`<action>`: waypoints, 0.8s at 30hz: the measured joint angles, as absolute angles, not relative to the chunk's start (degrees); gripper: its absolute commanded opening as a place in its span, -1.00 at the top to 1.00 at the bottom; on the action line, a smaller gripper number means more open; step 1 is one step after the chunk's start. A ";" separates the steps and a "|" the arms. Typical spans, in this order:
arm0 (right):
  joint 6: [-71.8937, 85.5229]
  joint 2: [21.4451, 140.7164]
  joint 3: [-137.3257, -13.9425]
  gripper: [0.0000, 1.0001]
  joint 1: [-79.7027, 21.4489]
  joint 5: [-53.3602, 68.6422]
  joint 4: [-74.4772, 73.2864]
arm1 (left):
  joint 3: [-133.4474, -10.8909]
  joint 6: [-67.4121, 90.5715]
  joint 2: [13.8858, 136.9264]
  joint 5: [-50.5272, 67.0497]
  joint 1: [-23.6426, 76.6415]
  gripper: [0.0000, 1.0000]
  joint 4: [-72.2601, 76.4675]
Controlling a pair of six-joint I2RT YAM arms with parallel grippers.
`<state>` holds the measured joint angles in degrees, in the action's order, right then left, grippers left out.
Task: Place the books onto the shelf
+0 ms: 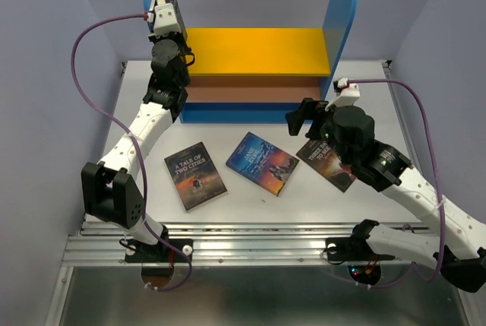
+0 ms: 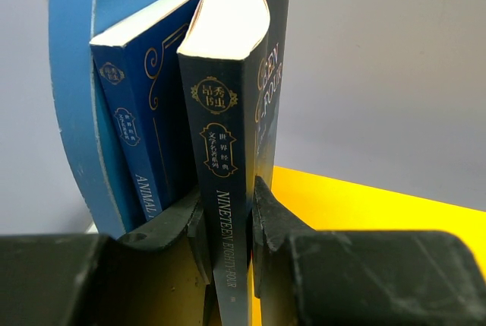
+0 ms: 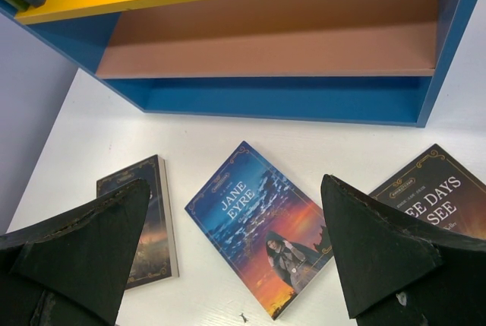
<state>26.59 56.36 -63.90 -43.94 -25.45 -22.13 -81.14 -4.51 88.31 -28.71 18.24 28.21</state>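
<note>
At left end of upper board: one book standing, a second being clamped

Up on the shelf, the yellow upper board is carrying the blue "ANIMAL…" book, which is standing upright with its spine outward and leaning on the left side panel; the rest of its title is hidden. Left gripper is pinching the dark "NINETEEN EIGHTY-FOUR" book by the spine, upright and just beside the first. Its lower edge is hidden behind the fingers, so I cannot tell whether it is touching the board. Its top pages are bowing. Both spines are showing gold emblems with Chinese characters. The brown lower board is showing bare wood.

Yellow surface is running open from the held book across to the right panel.

Three books are lying flat, cover up and well apart, on the white table in front of the blue base: "A TALE OF TWO CITIES", "JANE EYRE" and "THREE DAYS TO SEE", the last partly covered by the right arm. Right gripper is hovering above them, jaws spread wide, grasping nothing
</note>
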 measured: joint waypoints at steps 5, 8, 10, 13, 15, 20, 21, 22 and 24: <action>26.59 56.36 -63.90 -1.00 -43.94 -25.45 -22.13 | -81.14 -4.23 88.20 -28.82 18.26 0.29 28.03; 26.59 56.53 -63.90 -1.00 -43.94 -25.45 -22.11 | -81.14 -3.81 87.94 -29.23 18.31 0.25 27.11; 26.59 56.82 -63.90 -1.00 -43.94 -25.43 -22.13 | -81.14 -3.75 87.83 -29.58 18.37 0.21 26.70; 26.59 57.17 -63.90 -1.00 -43.94 -25.17 -22.15 | -81.14 -3.81 87.64 -30.17 18.61 0.07 26.09; 26.59 57.32 -63.90 -1.00 -43.94 -25.06 -22.15 | -81.14 -3.79 87.46 -30.46 18.81 -0.03 25.69; 26.59 57.47 -63.90 -1.00 -43.94 -25.02 -22.15 | -81.14 -3.79 87.20 -30.68 19.29 -0.04 25.30; 26.59 57.47 -63.90 -1.00 -43.94 -25.02 -22.15 | -81.14 -3.79 87.11 -30.72 19.33 -0.04 25.19; 26.59 57.47 -63.90 -1.00 -43.94 -24.99 -22.17 | -81.14 -3.79 86.96 -30.79 19.40 -0.04 25.02; 26.59 57.47 -63.90 -1.00 -43.94 -24.99 -22.17 | -81.14 -3.79 86.46 -31.05 19.55 -0.04 24.56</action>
